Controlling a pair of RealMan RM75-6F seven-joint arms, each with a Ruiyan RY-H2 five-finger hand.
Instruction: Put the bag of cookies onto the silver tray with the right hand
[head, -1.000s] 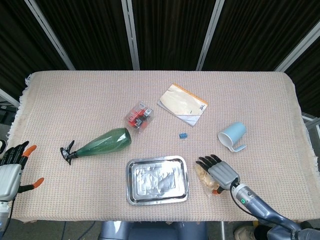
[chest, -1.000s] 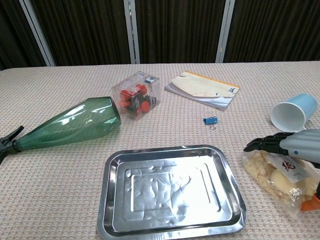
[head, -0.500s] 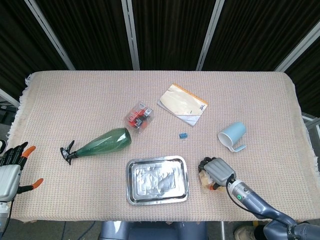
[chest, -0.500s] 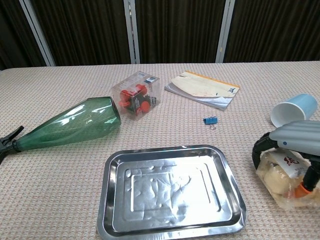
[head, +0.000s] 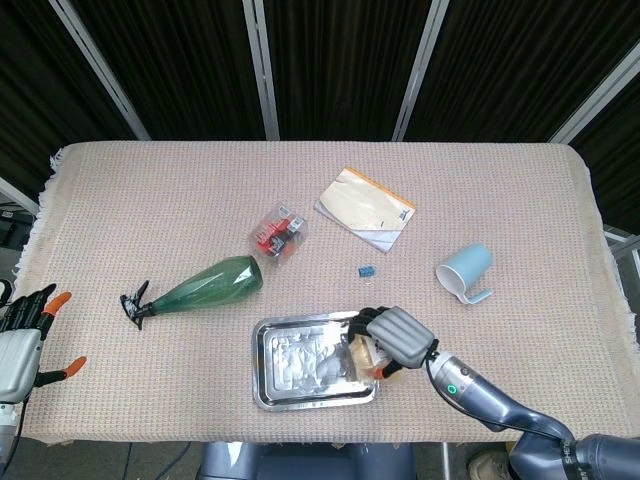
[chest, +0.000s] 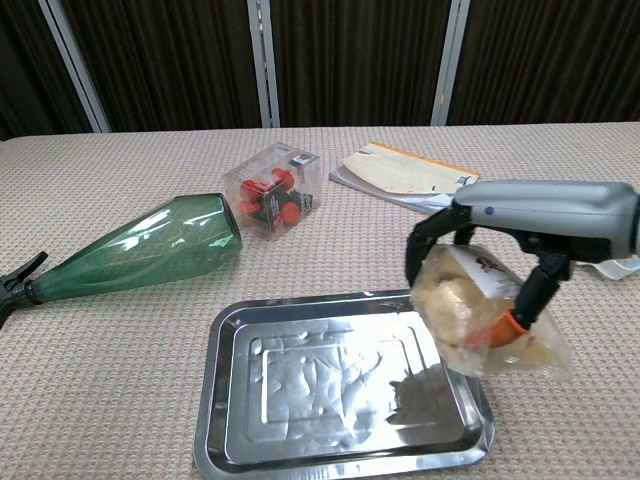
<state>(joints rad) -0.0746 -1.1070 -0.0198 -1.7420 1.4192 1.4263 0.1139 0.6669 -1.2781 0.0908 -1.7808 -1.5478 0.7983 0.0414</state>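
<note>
the clear plastic bag of pale cookies is held in the grey right hand, its fingers curled around the bag's top, and is seen raised above the right edge of the shiny silver metal tray, where its shadow is cast. in the head view the right hand is seen over the tray's right end. the left hand is kept at the table's left edge, fingers spread and nothing grasped.
</note>
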